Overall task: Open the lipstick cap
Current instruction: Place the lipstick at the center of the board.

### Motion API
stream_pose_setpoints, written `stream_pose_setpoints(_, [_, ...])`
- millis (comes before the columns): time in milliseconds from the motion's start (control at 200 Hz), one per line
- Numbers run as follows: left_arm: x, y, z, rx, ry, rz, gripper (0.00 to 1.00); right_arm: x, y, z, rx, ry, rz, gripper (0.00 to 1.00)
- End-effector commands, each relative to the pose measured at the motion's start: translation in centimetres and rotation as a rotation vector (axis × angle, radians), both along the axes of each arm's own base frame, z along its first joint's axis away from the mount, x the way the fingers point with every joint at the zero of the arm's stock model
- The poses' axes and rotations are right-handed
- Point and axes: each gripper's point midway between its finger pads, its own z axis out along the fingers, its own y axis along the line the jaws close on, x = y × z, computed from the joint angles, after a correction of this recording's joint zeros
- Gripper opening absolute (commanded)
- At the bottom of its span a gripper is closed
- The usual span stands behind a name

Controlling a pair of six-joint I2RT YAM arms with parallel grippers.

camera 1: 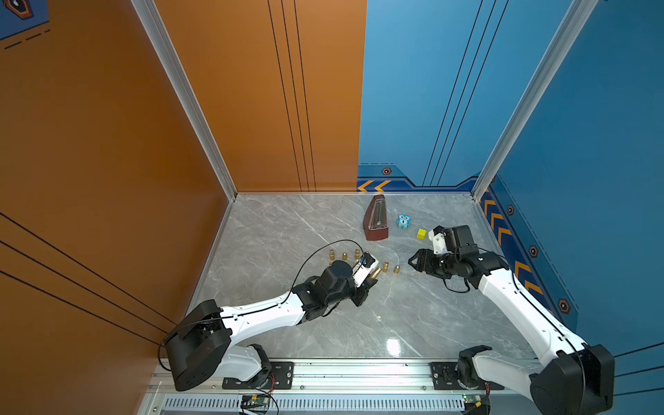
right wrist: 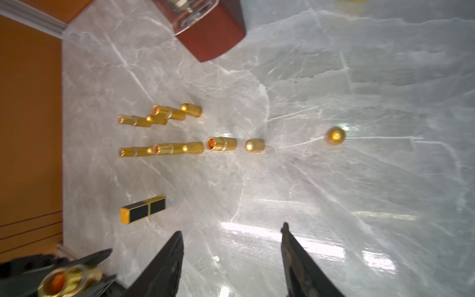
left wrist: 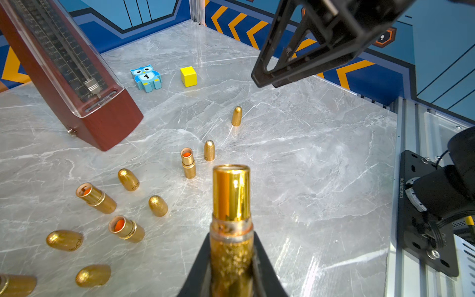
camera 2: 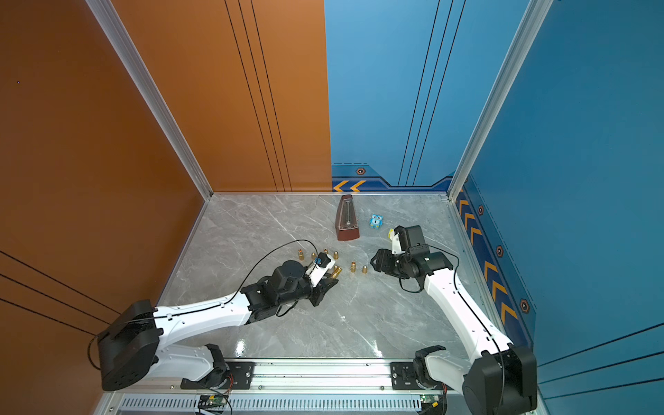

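My left gripper (left wrist: 231,243) is shut on the glittery base of a gold lipstick (left wrist: 231,195). The lipstick has no cap on it, and its shiny inner tube points away from the jaws. Both top views show this gripper (camera 1: 372,280) (camera 2: 332,282) low over the middle of the table with the lipstick (camera 1: 376,273) in it. A bullet-shaped gold cap (left wrist: 236,116) (right wrist: 335,135) (camera 1: 396,269) stands upright on the marble between the arms. My right gripper (right wrist: 230,228) (camera 1: 413,262) hovers to the right of that cap, open, with nothing between its fingers.
Several other uncapped gold lipsticks (left wrist: 189,163) and loose caps (left wrist: 158,205) stand or lie on the marble to the left of the held one. A black-and-gold square lipstick (right wrist: 142,209) stands apart. A red-brown metronome (camera 1: 375,219), a blue owl block (camera 1: 403,221) and a yellow cube (camera 1: 421,234) sit farther back.
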Motion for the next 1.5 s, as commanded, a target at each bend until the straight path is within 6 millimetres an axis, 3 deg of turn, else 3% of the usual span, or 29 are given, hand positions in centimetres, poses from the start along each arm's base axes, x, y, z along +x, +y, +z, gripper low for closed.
stream_pose_setpoints(0, [-0.2, -1.2, 1.1, -0.016, -0.015, -0.036, 0.00, -3.3, 4.0, 3.1, 0.174, 0.029, 0.184, 0.63])
stream_pose_setpoints(205, [-0.3, -1.7, 1.9, -0.025, -0.032, -0.038, 0.00, -4.9, 7.3, 5.3, 0.272, -0.003, 0.278, 0.63])
stream_pose_setpoints(320, [-0.4, -2.1, 2.2, -0.029, -0.037, -0.047, 0.00, -5.4, 8.9, 5.4, 0.277, -0.005, 0.316, 0.62])
stream_pose_setpoints(976, [-1.2, -2.8, 3.4, -0.042, -0.070, -0.071, 0.00, -5.0, 10.6, 2.1, 0.275, 0.061, 0.304, 0.36])
stream_pose_setpoints(1491, [-1.2, -2.9, 3.5, -0.040, -0.080, -0.076, 0.00, -4.4, 10.6, 2.0, 0.241, 0.035, 0.301, 0.23])
